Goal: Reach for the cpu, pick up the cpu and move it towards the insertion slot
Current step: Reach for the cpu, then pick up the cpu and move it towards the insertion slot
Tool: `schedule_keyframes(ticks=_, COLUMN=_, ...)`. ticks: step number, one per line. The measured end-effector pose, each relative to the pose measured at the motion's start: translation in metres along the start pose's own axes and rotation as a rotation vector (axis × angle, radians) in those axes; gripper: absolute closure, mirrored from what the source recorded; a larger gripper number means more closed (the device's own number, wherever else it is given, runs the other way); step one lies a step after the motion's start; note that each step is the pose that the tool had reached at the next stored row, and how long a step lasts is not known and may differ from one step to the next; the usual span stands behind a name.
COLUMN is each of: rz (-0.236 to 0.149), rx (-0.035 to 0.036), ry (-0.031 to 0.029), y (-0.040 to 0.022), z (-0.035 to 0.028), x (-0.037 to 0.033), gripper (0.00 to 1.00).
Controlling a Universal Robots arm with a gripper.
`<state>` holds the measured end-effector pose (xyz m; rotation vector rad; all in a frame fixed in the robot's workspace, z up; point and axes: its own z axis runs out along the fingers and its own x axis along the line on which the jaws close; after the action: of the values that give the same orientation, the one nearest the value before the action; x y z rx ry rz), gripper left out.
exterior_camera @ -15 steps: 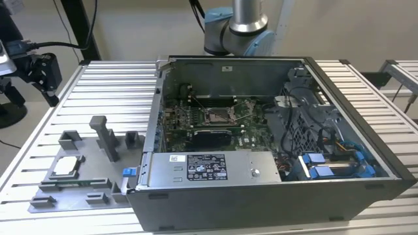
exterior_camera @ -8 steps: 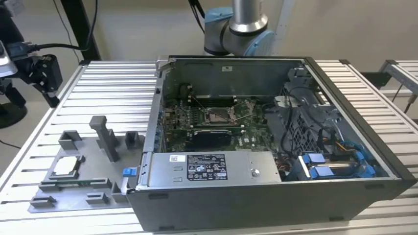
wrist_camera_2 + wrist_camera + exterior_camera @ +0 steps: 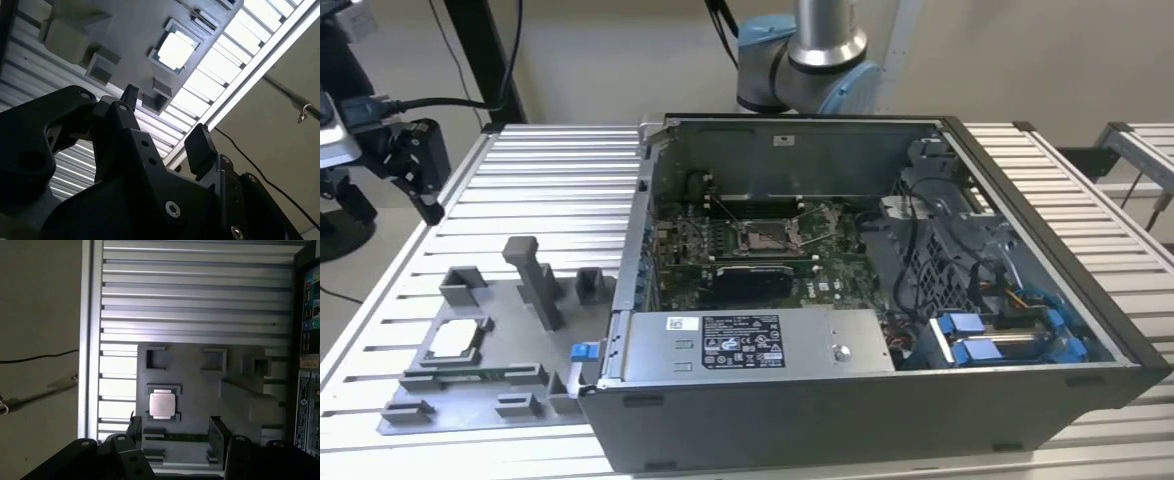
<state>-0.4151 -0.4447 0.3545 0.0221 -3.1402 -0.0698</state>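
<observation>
The cpu (image 3: pixel 455 340) lies pale face up in a square seat on the grey fixture plate (image 3: pixel 494 400), at the exterior view's left. Both wrist views show it as a bright square: cpu (image 3: pixel 162 404), cpu (image 3: pixel 175 50). My gripper (image 3: pixel 427 195) hangs well above the table beyond the fixture, apart from the chip. Its two black fingers stand open with nothing between them, gripper (image 3: pixel 175 432), gripper (image 3: pixel 165 120). The insertion slot (image 3: pixel 761 237) is a silvery framed socket on the green board inside the open computer case.
The open computer case (image 3: pixel 1067 400) fills the middle and the exterior view's right, with a power supply (image 3: pixel 761 345) along its near side. A tall grey post (image 3: pixel 534 280) and small blocks rise from the fixture. A green memory stick (image 3: pixel 175 438) lies beside the cpu. The slatted table (image 3: pixel 547 170) is metal.
</observation>
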Motion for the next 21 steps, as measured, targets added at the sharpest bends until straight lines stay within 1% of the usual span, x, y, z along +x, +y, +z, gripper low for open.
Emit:
schedule_keyframes(ticks=7, rz=0.003, rx=0.0, ry=-0.0002, y=-0.0003, z=0.0046, x=0.0, gripper=0.0)
schedule_keyframes(ticks=15, rz=0.002, rx=-0.0001, ry=-0.0009, y=-0.0003, z=0.0054, x=0.0, gripper=0.0)
schedule_keyframes(ticks=21, rz=0.002, rx=-0.0001, ry=-0.0009, y=-0.0005, z=0.0083, x=0.0, gripper=0.0)
